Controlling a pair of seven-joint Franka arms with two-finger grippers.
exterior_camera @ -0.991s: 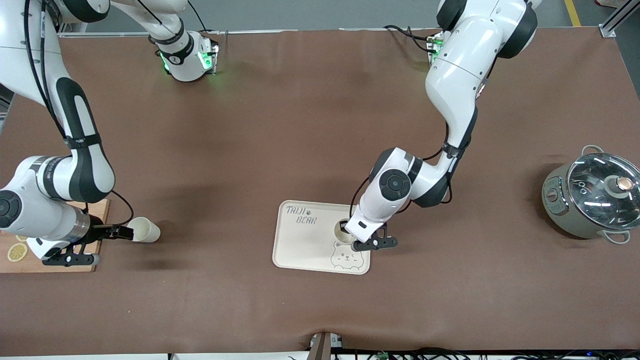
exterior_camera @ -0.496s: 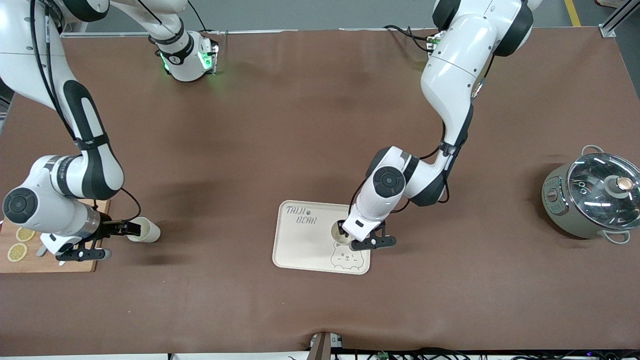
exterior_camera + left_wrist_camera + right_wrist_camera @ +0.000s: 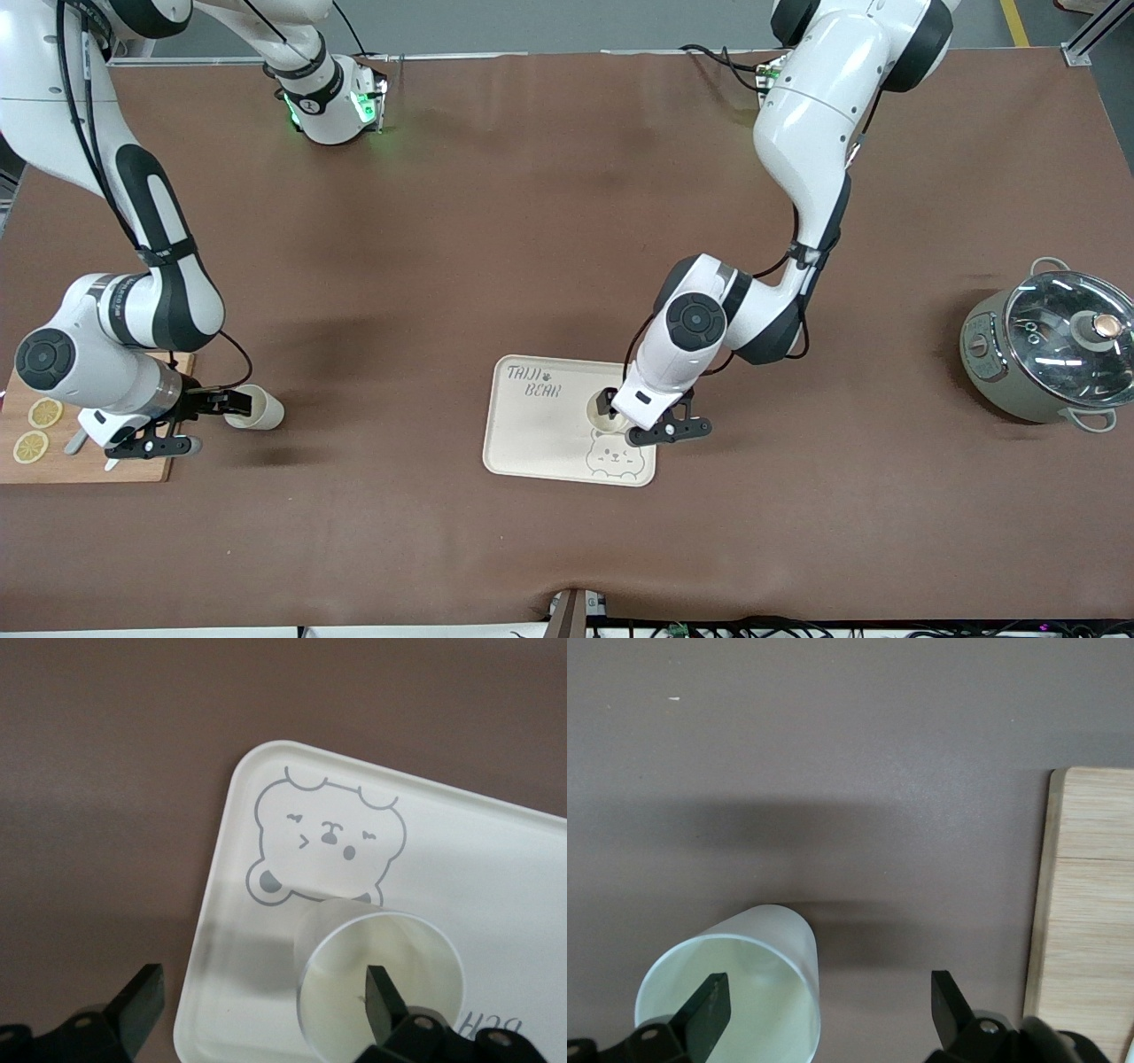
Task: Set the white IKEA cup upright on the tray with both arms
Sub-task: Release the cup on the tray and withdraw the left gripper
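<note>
The cream tray (image 3: 532,434) with "TAIJI BEAR" lettering and a bear face lies mid-table. A white cup (image 3: 605,416) stands upright on it above the bear face. My left gripper (image 3: 631,415) is open over it. In the left wrist view, one finger (image 3: 383,997) is inside the cup (image 3: 354,992) and the other (image 3: 142,1001) is off the tray's (image 3: 478,859) edge. A second white cup (image 3: 261,411) sits on the table beside the cutting board. My right gripper (image 3: 237,406) is open, with one finger (image 3: 709,1005) in that cup's (image 3: 744,983) mouth.
A wooden cutting board (image 3: 133,468) with lemon slices (image 3: 31,443) lies at the right arm's end, and it also shows in the right wrist view (image 3: 1090,904). A grey pot with a glass lid (image 3: 1050,350) stands at the left arm's end.
My right arm has moved toward the second cup, and its finger now reaches into the cup's mouth. My left gripper has opened over the cup on the tray and barely shifted.
</note>
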